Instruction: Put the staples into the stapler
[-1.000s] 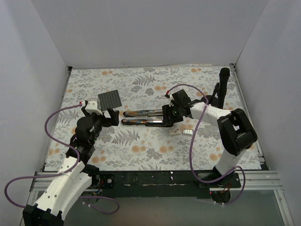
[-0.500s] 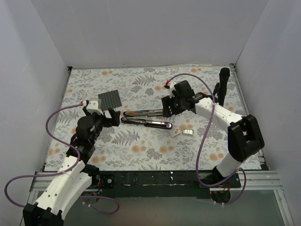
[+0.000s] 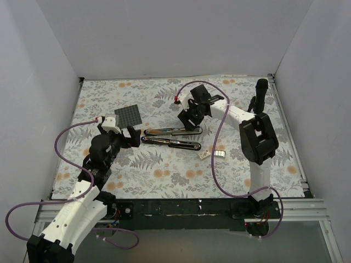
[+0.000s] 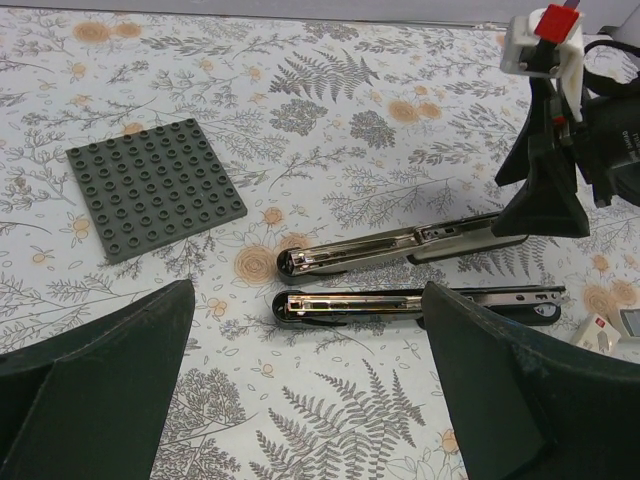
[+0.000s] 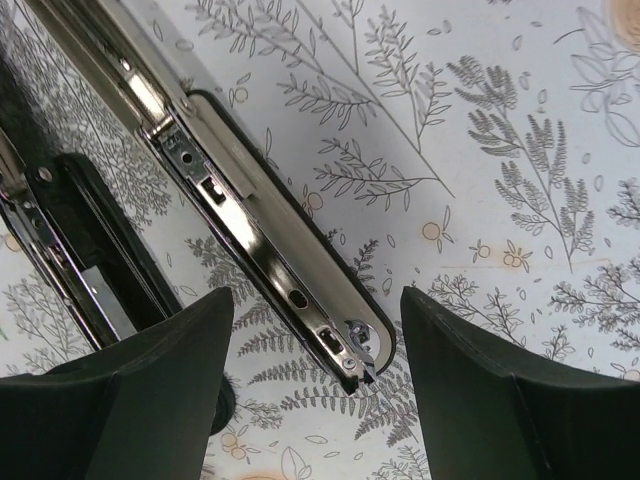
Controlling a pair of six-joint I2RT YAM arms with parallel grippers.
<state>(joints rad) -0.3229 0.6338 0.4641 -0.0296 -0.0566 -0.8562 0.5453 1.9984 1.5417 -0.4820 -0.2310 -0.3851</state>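
Observation:
Two long staplers lie opened out on the floral mat side by side, silver channels facing up. They also show in the left wrist view (image 4: 400, 303) and the right wrist view (image 5: 255, 225). My right gripper (image 3: 189, 118) is open and hovers over the right end of the far stapler, its fingers (image 5: 480, 390) either side of that end without touching it. The staples (image 3: 220, 154) and their whitish box (image 3: 205, 154) lie on the mat just right of the staplers. My left gripper (image 3: 131, 135) is open and empty at the staplers' left tips.
A dark grey studded plate (image 3: 128, 115) lies on the mat behind my left gripper, also seen in the left wrist view (image 4: 150, 187). A tall black stand (image 3: 260, 101) rises at the back right. White walls close in the mat on three sides.
My right gripper has lifted off the staplers' right ends and moved back and left over the far stapler, baring those ends. The left arm has not moved.

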